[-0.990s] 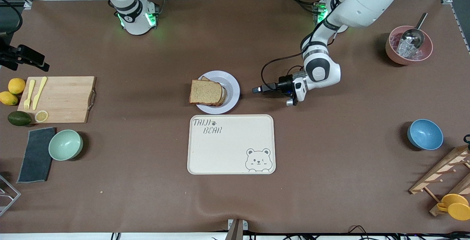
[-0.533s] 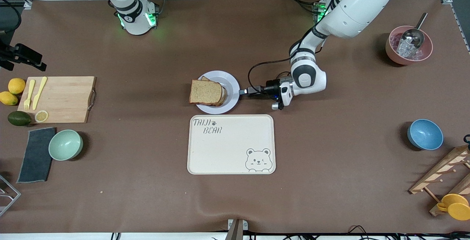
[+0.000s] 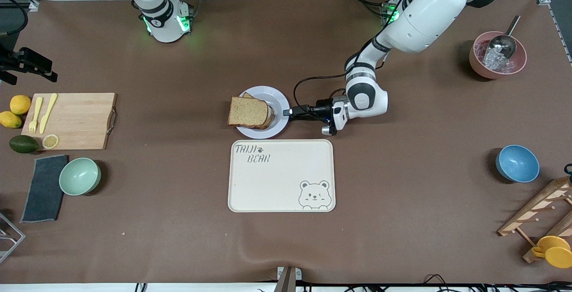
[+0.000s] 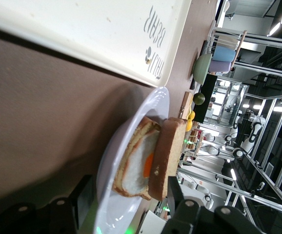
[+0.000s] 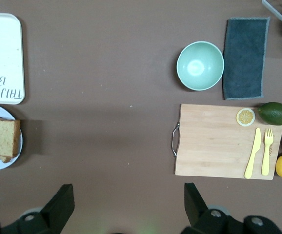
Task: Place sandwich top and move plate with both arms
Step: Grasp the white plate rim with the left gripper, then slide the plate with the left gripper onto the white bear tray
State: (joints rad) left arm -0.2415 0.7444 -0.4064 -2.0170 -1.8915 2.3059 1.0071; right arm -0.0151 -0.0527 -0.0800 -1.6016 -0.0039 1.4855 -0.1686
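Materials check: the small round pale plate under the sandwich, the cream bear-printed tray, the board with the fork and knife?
Small round pale plate: looks like glazed ceramic or melamine, going by its smooth sheen in the left wrist view; can't tell which.
Cream bear-printed rectangular tray: matte, faintly speckled, probably a plastic or fibre composite.
Rectangular cutting board: light wood with visible grain, and a metal handle at one end.

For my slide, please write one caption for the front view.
Left gripper reaches the plate rim; sandwich top already placed.
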